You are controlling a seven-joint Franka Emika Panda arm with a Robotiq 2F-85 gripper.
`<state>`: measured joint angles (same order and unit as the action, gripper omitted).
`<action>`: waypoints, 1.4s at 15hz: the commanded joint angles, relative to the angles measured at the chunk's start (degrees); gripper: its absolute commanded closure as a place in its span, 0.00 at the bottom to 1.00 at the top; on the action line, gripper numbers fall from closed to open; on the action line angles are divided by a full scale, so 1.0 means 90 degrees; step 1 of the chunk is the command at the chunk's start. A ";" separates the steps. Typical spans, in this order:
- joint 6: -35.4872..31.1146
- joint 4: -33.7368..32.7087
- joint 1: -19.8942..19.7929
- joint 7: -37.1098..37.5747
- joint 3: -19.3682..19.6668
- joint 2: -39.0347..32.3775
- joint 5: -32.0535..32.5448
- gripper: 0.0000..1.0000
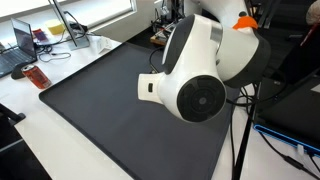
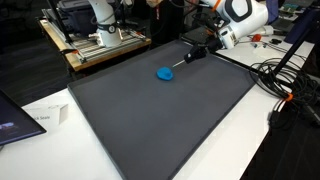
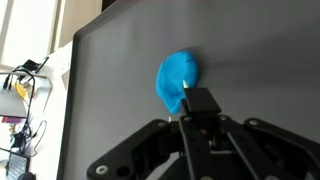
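Note:
A blue crumpled lump (image 3: pixel 177 80) lies on the dark grey mat (image 3: pixel 110 90); it also shows in an exterior view (image 2: pixel 165 73). My gripper (image 3: pixel 200 118) is shut on a slim pale tool (image 3: pixel 201 102) whose thin tip is close to the lump's near edge. In an exterior view the gripper (image 2: pixel 201 52) hangs low over the mat's far side, and the tool slants down towards the lump. In an exterior view the white arm joint (image 1: pixel 200 70) hides the gripper and the lump.
The mat (image 2: pixel 170 120) covers most of a white table. A laptop (image 1: pixel 20 45) and a red can (image 1: pixel 38 77) stand beside it. Another robot on a wooden base (image 2: pixel 100 35) is at the back. Cables (image 2: pixel 285 85) lie beside the table.

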<state>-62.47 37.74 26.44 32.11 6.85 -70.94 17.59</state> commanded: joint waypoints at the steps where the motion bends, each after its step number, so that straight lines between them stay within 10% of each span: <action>1: -0.0094 -0.0543 0.0111 -0.0030 0.0161 -0.0270 0.0234 0.97; 21: -0.1255 -0.0565 -0.0398 -0.0180 0.0168 -0.0103 -0.0109 0.97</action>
<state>-72.17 33.84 25.26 31.79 9.58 -72.59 18.59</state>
